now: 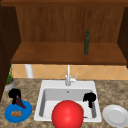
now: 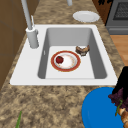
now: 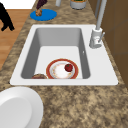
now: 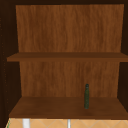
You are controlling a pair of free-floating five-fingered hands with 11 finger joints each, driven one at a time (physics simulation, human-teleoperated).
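The white rectangular sink (image 1: pixel 40 100) is serving as landmark. Left of it, the round blue plate (image 1: pixel 26 112) is lying on the counter. Above that plate, the left hand (image 1: pixel 15 94) is pinching a dark purple eggplant (image 1: pixel 20 102). Over the sink's right side, the right hand (image 1: pixel 89 97) is hanging with fingers curled, holding nothing.
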